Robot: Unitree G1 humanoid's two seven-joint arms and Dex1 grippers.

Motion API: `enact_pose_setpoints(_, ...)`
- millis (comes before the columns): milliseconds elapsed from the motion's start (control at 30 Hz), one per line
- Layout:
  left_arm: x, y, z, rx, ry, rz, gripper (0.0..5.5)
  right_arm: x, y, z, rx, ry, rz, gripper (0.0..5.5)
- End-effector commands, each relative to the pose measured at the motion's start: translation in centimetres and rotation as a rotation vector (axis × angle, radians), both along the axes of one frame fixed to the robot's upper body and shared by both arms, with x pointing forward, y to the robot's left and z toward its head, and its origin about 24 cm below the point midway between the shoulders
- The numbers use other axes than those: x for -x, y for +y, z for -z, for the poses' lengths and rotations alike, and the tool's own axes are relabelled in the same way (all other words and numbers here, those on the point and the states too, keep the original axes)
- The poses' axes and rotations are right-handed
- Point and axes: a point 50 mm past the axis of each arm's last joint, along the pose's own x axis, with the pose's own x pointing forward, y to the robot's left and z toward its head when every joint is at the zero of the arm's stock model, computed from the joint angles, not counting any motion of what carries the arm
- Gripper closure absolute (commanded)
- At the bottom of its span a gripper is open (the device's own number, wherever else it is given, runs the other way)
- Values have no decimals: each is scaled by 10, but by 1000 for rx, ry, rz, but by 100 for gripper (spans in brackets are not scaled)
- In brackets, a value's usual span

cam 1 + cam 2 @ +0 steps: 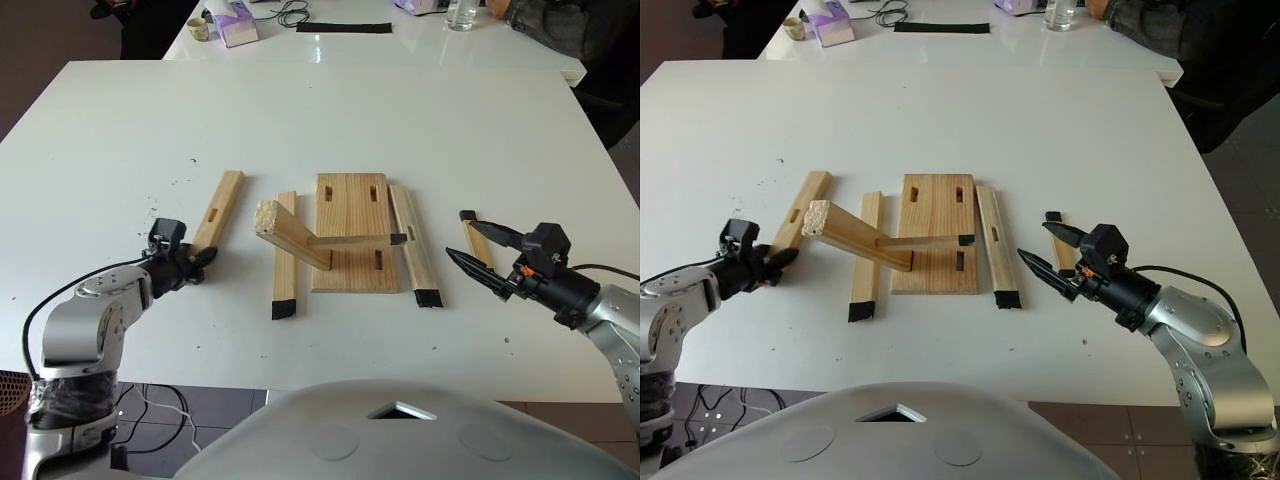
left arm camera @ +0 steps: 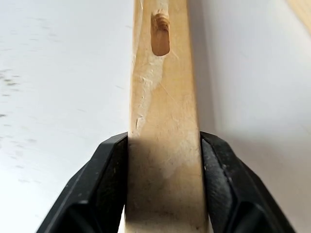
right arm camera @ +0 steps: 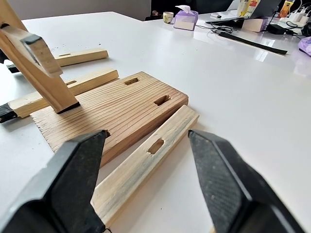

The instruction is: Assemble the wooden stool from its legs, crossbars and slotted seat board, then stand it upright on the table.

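The left claw pinches the end of a wooden leg, the right claw is open, and I think the leg goes next to the seat board.

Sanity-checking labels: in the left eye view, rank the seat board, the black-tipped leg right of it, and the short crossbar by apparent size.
Largest: slotted seat board.
Then: black-tipped leg right of it.
Smallest: short crossbar.
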Motion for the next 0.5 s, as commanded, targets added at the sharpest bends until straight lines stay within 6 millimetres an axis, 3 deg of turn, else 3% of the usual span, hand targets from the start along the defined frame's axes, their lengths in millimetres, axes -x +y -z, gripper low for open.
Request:
enact_pose_setpoints(33,-48,-6,-30,142,-299,-12,349,-9,-9,-6,0,-25,26,238)
enact_pose_setpoints(100,-73,-16,-67,183,-504,68,349,-16,-13,-10,-6,-53,45,238)
enact_pose_setpoints(200,-90,-24,-110,211,-715,131,349,-29,-18,-18,-17,-94,57,238)
enact_pose_setpoints(267,-95,-33,-134,233,-814,209,349,-38,-23,-27,-32,-121,68,238)
enact_pose_setpoints(367,-99,-58,-165,72,-891,491,349,-55,-28,-57,-98,-200,58,238)
enact_pose_setpoints(500,-85,-102,-218,267,-1006,824,349,-71,-5,-106,-230,-276,-175,223)
